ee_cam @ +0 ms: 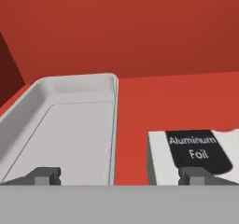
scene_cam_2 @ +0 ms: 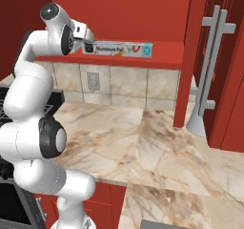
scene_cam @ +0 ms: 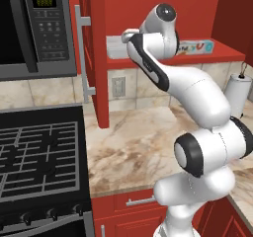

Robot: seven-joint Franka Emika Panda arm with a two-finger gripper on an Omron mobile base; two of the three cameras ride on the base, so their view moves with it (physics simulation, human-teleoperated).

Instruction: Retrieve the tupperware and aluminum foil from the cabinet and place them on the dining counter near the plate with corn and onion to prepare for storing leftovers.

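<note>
Taking the open red cabinet as the landmark, the room runs like this from the left base view. Far left of it hangs a dark microwave with a keypad, and below that sits a black stove with grey grates. The cabinet's open door stands edge-on just right of the microwave, its long silver bar handle facing left. Beneath the cabinet a tiled backsplash carries a wall outlet, and a beige marbled kitchen counter spreads out below, with red drawers under its front edge. To the right of the cabinet shelf stands a white paper-towel roll.

On the cabinet's red shelf, the tupperware lies at the left and the aluminum foil box just beside it at the right, a strip of bare shelf between them. In the left base view the tupperware shows at the shelf's left end, and the foil peeks out to the right of the arm.

The gripper hangs at the shelf front with its jaws spread wide and nothing between them; one fingertip sits before the tupperware, the other before the foil box. In the right base view the gripper is at the left end of the foil.
</note>
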